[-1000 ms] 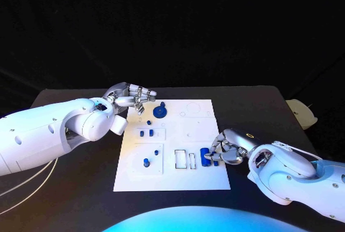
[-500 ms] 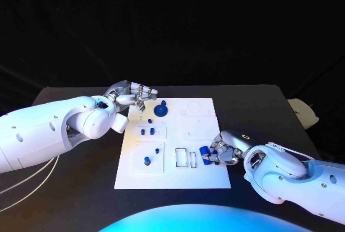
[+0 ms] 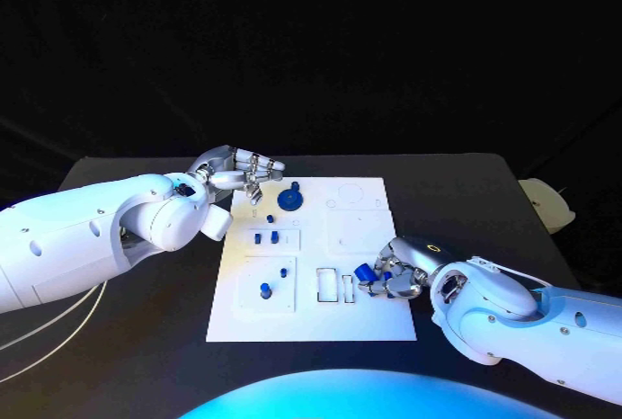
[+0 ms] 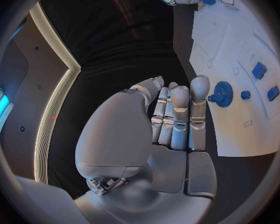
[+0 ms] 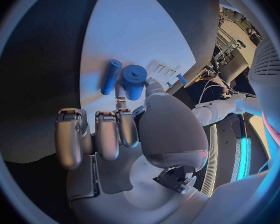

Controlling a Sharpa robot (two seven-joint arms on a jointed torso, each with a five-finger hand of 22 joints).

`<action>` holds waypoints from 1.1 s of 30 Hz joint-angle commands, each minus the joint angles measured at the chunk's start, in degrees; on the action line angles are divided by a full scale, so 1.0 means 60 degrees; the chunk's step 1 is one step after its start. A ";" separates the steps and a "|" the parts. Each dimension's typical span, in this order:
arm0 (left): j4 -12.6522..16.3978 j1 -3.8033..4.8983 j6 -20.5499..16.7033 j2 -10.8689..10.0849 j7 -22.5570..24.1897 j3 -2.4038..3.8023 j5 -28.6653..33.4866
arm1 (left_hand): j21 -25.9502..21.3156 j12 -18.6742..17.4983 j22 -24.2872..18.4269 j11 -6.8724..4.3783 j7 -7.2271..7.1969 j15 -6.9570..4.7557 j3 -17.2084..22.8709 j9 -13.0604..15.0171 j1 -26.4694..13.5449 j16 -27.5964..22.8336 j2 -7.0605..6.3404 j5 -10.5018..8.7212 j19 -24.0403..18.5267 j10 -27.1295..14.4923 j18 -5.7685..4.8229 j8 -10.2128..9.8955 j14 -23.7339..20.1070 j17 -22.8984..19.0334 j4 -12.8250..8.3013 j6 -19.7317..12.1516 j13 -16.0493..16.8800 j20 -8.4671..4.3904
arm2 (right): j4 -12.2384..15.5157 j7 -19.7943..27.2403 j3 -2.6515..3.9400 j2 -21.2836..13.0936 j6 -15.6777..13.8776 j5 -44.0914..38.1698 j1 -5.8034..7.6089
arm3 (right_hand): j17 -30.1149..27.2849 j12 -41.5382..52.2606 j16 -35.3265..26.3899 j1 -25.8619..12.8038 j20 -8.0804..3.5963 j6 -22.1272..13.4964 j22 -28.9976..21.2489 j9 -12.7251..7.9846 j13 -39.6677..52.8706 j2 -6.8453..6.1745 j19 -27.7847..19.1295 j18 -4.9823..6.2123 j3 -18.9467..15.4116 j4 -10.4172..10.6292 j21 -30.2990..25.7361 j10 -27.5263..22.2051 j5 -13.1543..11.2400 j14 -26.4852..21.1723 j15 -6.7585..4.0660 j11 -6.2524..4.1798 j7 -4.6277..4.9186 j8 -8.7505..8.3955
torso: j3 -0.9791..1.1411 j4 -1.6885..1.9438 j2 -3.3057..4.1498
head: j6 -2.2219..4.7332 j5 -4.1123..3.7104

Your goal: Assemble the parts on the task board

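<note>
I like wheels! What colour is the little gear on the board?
Blue. The gear shows best in the left wrist view, on the white board.

The head camera looks steeply down from above at the black desk (image 3: 129, 347), taking in the whole task board (image 3: 311, 320). Each wrist camera sits close behind its own hand, the left hand (image 4: 174, 117) facing the board's gear end, the right hand (image 5: 109, 129) close above its surface. All three views share the board.

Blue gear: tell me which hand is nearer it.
Left. The left hand hovers just beside the gear at the board's far end; the right hand is at the right edge.
</note>
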 commanded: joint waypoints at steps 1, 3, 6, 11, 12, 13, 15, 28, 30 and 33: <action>0.0031 0.0007 0.0151 0.0016 0.0063 0.0005 0.0059 | -0.0062 0.0048 -0.0008 -0.0027 0.0013 0.0001 -0.0057 -0.0012 -0.0066 0.0014 0.0062 0.0007 0.0021 -0.0064 0.0155 0.0050 -0.0066 -0.0001 0.0017 -0.0074 0.0008 0.0071 | -0.0096 -0.0182 -0.0052 0.0087 0.0211 0.0174 -0.0101 | 0.1161 -0.0041 0.0040 0.0078 0.0011 -0.0034 0.2227 0.0018 0.0709 0.0163 0.0598 -0.0137 -0.0002 0.0064 -0.0046 -0.0049 0.0063 0.0722 0.0052 -0.0009 -0.0043 0.0040 | 0.0002 0.0008 0.0004 | 0.0010 0.0000; 0.0030 0.0007 0.0151 0.0016 0.0057 0.0005 0.0059 | -0.0062 0.0048 -0.0008 -0.0027 0.0013 0.0001 -0.0057 -0.0012 -0.0066 0.0014 0.0062 0.0007 0.0021 -0.0064 0.0155 0.0050 -0.0066 -0.0001 0.0017 -0.0074 0.0008 0.0071 | -0.0115 -0.0191 -0.0052 0.0126 0.0137 0.0211 -0.0119 | 0.1168 -0.0033 0.0044 0.0140 0.0007 -0.0024 0.2229 0.0058 0.0730 0.0221 0.0601 -0.0139 -0.0011 0.0084 -0.0037 -0.0037 0.0112 0.0724 0.0045 -0.0017 -0.0053 0.0056 | -0.0003 0.0000 0.0000 | 0.0009 -0.0005; 0.0030 0.0008 0.0157 0.0015 0.0050 0.0005 0.0059 | -0.0062 0.0048 -0.0008 -0.0027 0.0013 0.0001 -0.0057 -0.0012 -0.0066 0.0014 0.0062 0.0007 0.0021 -0.0064 0.0155 0.0050 -0.0066 -0.0001 0.0017 -0.0074 0.0008 0.0071 | -0.0141 -0.0202 -0.0052 0.0160 0.0069 0.0233 -0.0133 | 0.1186 -0.0028 0.0053 0.0225 0.0000 -0.0010 0.2237 0.0109 0.0750 0.0288 0.0611 -0.0144 -0.0022 0.0097 -0.0011 -0.0025 0.0180 0.0727 0.0036 -0.0028 -0.0065 0.0077 | -0.0010 -0.0004 -0.0005 | 0.0019 -0.0009; 0.0039 0.0008 0.0163 0.0015 0.0041 0.0005 0.0059 | -0.0062 0.0048 -0.0008 -0.0027 0.0013 0.0001 -0.0057 -0.0012 -0.0066 0.0014 0.0062 0.0007 0.0021 -0.0064 0.0155 0.0050 -0.0066 -0.0001 0.0017 -0.0074 0.0008 0.0071 | -0.0089 -0.0221 -0.0052 0.0162 -0.0235 0.0209 -0.0145 | 0.1235 -0.0014 0.0078 0.0487 -0.0022 0.0041 0.2254 0.0228 0.0800 0.0442 0.0636 -0.0157 -0.0005 0.0057 0.0050 0.0007 0.0298 0.0738 0.0007 -0.0064 -0.0106 0.0139 | -0.0005 -0.0006 -0.0005 | 0.0040 -0.0008; 0.0040 0.0008 0.0163 0.0013 0.0041 0.0005 0.0059 | -0.0062 0.0048 -0.0008 -0.0027 0.0013 0.0001 -0.0057 -0.0012 -0.0066 0.0014 0.0062 0.0007 0.0021 -0.0064 0.0155 0.0050 -0.0066 -0.0001 0.0017 -0.0074 0.0008 0.0071 | -0.0046 -0.0222 -0.0051 0.0144 -0.0349 0.0202 -0.0146 | 0.1244 -0.0006 0.0083 0.0552 -0.0029 0.0056 0.2261 0.0253 0.0816 0.0475 0.0646 -0.0162 0.0008 0.0041 0.0074 0.0019 0.0320 0.0740 -0.0001 -0.0075 -0.0119 0.0154 | -0.0004 -0.0011 -0.0007 | 0.0048 -0.0002; 0.0040 0.0008 0.0162 0.0012 0.0040 0.0005 0.0059 | -0.0066 0.0053 -0.0013 -0.0027 0.0013 0.0001 -0.0060 -0.0012 -0.0071 0.0013 0.0066 0.0008 0.0018 -0.0069 0.0156 0.0053 -0.0067 -0.0003 0.0021 -0.0076 0.0010 0.0072 | 0.0001 -0.0221 -0.0051 0.0123 -0.0451 0.0198 -0.0147 | 0.1256 0.0003 0.0089 0.0605 -0.0035 0.0071 0.2269 0.0276 0.0834 0.0508 0.0657 -0.0168 0.0019 0.0030 0.0102 0.0032 0.0344 0.0743 -0.0009 -0.0086 -0.0131 0.0168 | -0.0004 -0.0012 -0.0009 | 0.0058 0.0005; 0.0039 0.0008 0.0166 0.0010 0.0039 0.0005 0.0059 | -0.0069 0.0057 -0.0017 -0.0027 0.0013 0.0002 -0.0062 -0.0013 -0.0076 0.0013 0.0069 0.0009 0.0017 -0.0074 0.0156 0.0055 -0.0069 -0.0005 0.0025 -0.0078 0.0011 0.0073 | 0.0173 -0.0199 -0.0045 0.0040 -0.0747 0.0194 -0.0148 | 0.1288 0.0024 0.0106 0.0653 -0.0048 0.0080 0.2290 0.0318 0.0873 0.0545 0.0687 -0.0184 0.0012 0.0042 0.0176 0.0061 0.0452 0.0750 -0.0022 -0.0099 -0.0143 0.0184 | -0.0001 -0.0012 -0.0013 | 0.0064 0.0010; 0.0029 0.0007 0.0196 0.0040 0.0045 0.0004 0.0059 | -0.0074 0.0062 -0.0022 -0.0029 0.0011 0.0002 -0.0059 -0.0013 -0.0073 0.0019 0.0077 0.0011 0.0014 -0.0078 0.0158 0.0058 -0.0065 0.0006 0.0024 -0.0080 0.0012 0.0074 | 0.0978 0.0024 0.0032 -0.0143 -0.1612 0.0622 0.0100 | 0.1379 0.0111 0.0155 0.0584 -0.0088 0.0159 0.2365 0.0458 0.1027 0.0669 0.0792 -0.0241 -0.0102 0.0195 0.0441 0.0184 0.0786 0.0770 -0.0062 -0.0149 -0.0194 0.0233 | -0.0002 0.0010 -0.0003 | 0.0098 0.0001; 0.0033 0.0007 0.0195 0.0040 0.0045 0.0004 0.0059 | -0.0074 0.0062 -0.0022 -0.0029 0.0011 0.0002 -0.0059 -0.0013 -0.0073 0.0019 0.0077 0.0011 0.0014 -0.0078 0.0158 0.0058 -0.0065 0.0006 0.0024 -0.0080 0.0012 0.0074 | 0.0971 0.0041 0.0034 -0.0061 -0.1535 0.0726 0.0112 | 0.1386 0.0121 0.0159 0.0575 -0.0092 0.0166 0.2369 0.0469 0.1043 0.0688 0.0798 -0.0244 -0.0108 0.0201 0.0457 0.0197 0.0813 0.0771 -0.0066 -0.0152 -0.0200 0.0236 | -0.0002 0.0002 0.0003 | 0.0089 0.0018; 0.0036 0.0007 0.0200 0.0042 0.0046 0.0004 0.0059 | -0.0074 0.0062 -0.0022 -0.0029 0.0011 0.0002 -0.0059 -0.0013 -0.0073 0.0019 0.0077 0.0011 0.0014 -0.0078 0.0158 0.0058 -0.0065 0.0006 0.0024 -0.0080 0.0012 0.0074 | 0.0927 0.0034 0.0034 0.0121 -0.1220 0.0902 0.0121 | 0.1371 0.0108 0.0152 0.0546 -0.0096 0.0171 0.2363 0.0485 0.1032 0.0710 0.0790 -0.0240 -0.0127 0.0213 0.0436 0.0191 0.0837 0.0768 -0.0070 -0.0156 -0.0202 0.0239 | -0.0005 0.0004 0.0005 | 0.0089 0.0038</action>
